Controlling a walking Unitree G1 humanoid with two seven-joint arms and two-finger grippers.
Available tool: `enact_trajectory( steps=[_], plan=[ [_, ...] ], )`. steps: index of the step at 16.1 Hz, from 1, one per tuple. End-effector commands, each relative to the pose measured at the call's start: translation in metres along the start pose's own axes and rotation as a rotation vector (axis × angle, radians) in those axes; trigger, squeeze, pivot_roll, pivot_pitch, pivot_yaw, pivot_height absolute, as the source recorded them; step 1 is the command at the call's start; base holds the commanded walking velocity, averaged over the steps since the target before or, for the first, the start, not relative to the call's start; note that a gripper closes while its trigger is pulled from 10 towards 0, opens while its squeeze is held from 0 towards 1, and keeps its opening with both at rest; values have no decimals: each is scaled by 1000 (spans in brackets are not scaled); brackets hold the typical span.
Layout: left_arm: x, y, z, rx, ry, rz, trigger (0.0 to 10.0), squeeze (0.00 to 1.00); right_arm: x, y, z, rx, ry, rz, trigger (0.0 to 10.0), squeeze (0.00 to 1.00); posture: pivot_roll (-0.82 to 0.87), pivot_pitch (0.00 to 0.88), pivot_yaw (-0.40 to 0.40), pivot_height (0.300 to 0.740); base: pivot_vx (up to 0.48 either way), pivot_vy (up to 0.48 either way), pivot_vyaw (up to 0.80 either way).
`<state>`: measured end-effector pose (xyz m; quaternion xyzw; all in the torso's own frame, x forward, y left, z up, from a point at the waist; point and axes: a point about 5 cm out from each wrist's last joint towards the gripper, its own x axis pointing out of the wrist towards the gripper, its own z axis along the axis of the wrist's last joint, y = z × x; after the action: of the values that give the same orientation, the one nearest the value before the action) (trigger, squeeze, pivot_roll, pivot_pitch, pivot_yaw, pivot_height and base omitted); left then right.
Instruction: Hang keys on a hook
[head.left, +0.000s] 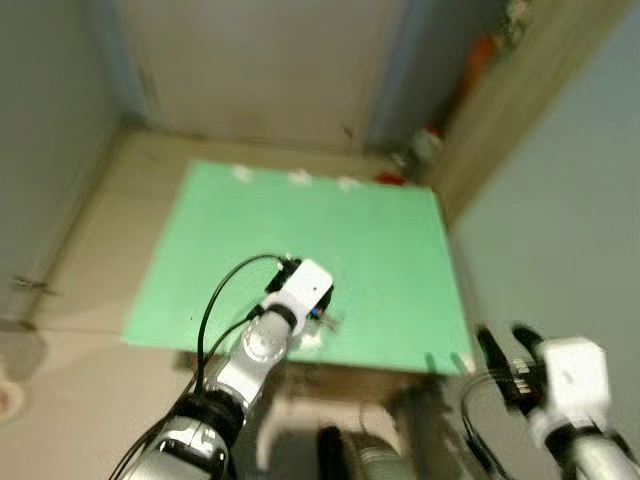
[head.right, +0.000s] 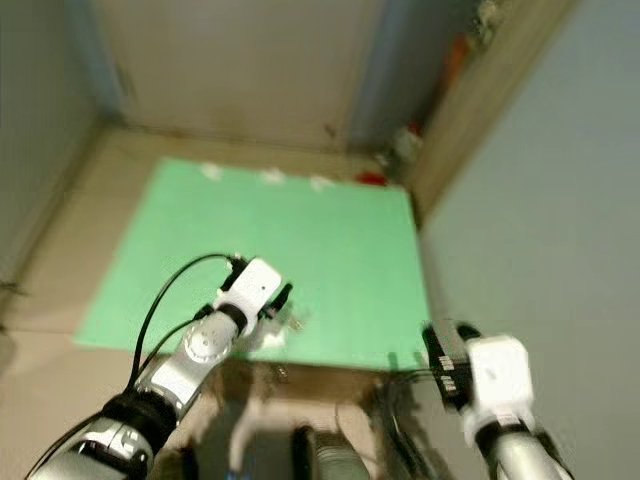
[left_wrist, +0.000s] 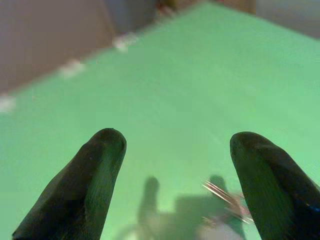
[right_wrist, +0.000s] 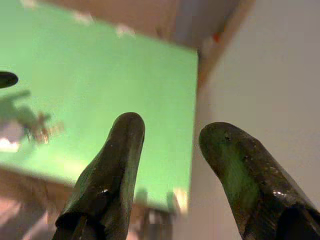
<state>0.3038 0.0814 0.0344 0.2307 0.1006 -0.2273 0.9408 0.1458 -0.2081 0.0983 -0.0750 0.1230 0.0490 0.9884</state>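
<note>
Over the green mat (head.left: 380, 250), left claw (left_wrist: 172, 170) gapes wide above the keys (left_wrist: 225, 197) — right claw (right_wrist: 170, 150) likewise parted.

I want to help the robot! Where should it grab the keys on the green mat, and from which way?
Probably by the key ring, coming straight down from above. The keys lie flat on the green mat, so little sticks up at the sides. The left end effector is open just above them. The picture is blurry, so the ring's exact spot is unclear.

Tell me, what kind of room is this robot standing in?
Probably a home's entrance corner: bare walls, a tan floor with a green mat, and keys lying under the open left gripper.
</note>
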Motion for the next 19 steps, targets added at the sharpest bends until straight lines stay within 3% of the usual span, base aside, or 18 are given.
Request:
enact_trajectory(
  steps=[1,4,7,12,16,19],
  plan=[
    [2,-5,3,2,-14,-14,10000,0,-3,-3,6,3,-9,-4,10000,0,-444,375,-181,736,0,0,0],
    [0,-9,-11,54,28,21,10000,0,-32,-5,7,0,87,19,10000,0,-487,424,-248,736,0,0,0],
    [-1,-11,-8,117,-3,73,10000,0,-41,-7,6,-8,132,35,10000,0,-484,427,-270,736,0,0,0],
    [0,-25,1,104,-65,65,10000,0,-44,-9,6,-6,164,48,10000,0,-459,422,-281,736,0,0,0],
    [-2,-30,-3,158,-47,71,10000,0,-43,2,-1,17,183,76,10000,0,-428,425,-266,736,0,0,0],
    [-3,-36,-4,124,-37,62,10000,0,-41,3,-2,26,187,77,10000,0,-422,428,-261,736,0,0,0]
  ],
)
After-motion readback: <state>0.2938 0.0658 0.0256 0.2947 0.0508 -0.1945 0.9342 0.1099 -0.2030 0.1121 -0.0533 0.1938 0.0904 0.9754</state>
